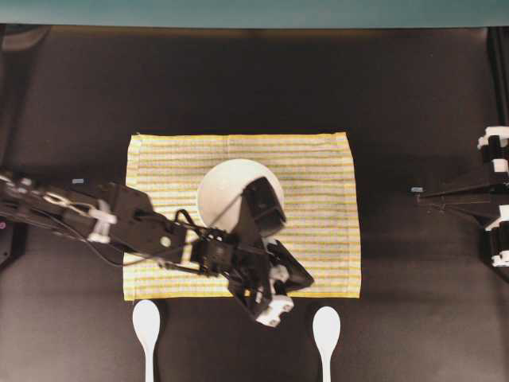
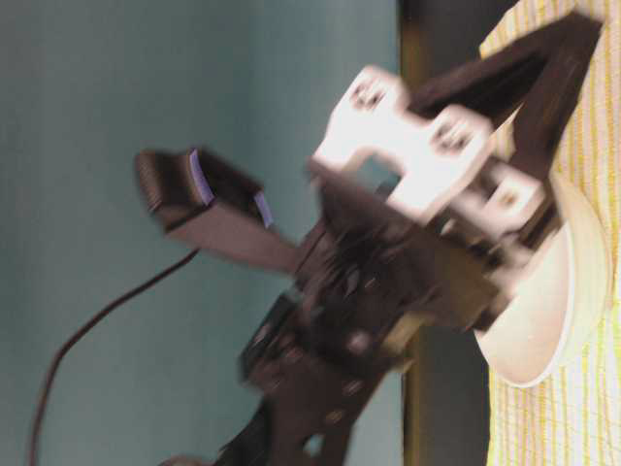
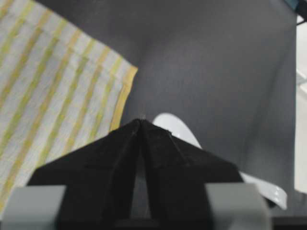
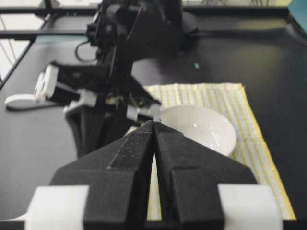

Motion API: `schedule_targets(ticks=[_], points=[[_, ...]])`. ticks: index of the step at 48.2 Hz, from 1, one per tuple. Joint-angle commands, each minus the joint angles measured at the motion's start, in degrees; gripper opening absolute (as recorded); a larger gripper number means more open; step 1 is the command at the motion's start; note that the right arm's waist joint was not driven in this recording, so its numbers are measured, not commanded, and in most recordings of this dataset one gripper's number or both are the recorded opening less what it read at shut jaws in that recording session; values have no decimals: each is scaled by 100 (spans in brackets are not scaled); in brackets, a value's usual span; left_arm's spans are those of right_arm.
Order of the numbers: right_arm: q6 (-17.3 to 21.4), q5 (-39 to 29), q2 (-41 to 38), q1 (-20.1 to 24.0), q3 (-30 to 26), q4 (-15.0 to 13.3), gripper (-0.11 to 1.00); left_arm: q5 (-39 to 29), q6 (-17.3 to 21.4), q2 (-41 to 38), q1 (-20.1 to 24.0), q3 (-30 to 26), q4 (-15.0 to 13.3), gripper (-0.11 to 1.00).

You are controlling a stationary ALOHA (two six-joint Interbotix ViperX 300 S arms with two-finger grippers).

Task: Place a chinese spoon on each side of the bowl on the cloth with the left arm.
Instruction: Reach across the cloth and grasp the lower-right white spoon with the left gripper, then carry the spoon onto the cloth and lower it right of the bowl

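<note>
The white bowl [image 1: 227, 191] sits in the middle of the yellow-striped cloth [image 1: 326, 183]. Two white chinese spoons lie on the black table just in front of the cloth, one on the left [image 1: 146, 322] and one on the right [image 1: 326, 328]. My left arm reaches across the bowl, and its gripper [image 1: 304, 278] hangs over the cloth's front right part, pointing toward the right spoon. In the left wrist view the fingertips meet, with nothing between them [image 3: 142, 120], and the spoon's scoop [image 3: 175, 128] lies just beyond them. My right gripper [image 4: 154, 122] is shut and holds nothing.
The right arm [image 1: 477, 191] rests at the table's right edge, away from the cloth. A teal wall [image 1: 238, 12] runs behind the table. Black tabletop [image 1: 238, 79] surrounds the cloth.
</note>
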State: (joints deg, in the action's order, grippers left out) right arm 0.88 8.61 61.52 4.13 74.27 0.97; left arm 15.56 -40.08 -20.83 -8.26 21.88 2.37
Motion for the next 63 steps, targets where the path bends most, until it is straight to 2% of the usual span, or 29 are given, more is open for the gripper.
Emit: schedule_targets(ticks=[1,4,14,19,36,55,60,63], points=[[44,26,-62,0,-26,35,-1,62,0,-202,-44,-272,26,16],[44,26,-62,0,-18,44,-1,70,0,-281,-44,-378,18,26],[44,26,-62,0,26,53,-1,62,0,-378,-105,-554,18,75],[44,26,-62,0,26,53,-1,44,0,-404,-193,-580,18,87],[229,26,-62,0,62,79,-1,18,18,-738,-325,-817,18,83],[272,26,-35,0,114,79,-1,-721,70,-993,-343,-1169,18,81],[272,26,-18,0,123,70,-1,-765,70,-993,-352,-1195,26,74],[272,26,-18,9,123,70,-1,-765,70,-976,-352,-1222,18,63]])
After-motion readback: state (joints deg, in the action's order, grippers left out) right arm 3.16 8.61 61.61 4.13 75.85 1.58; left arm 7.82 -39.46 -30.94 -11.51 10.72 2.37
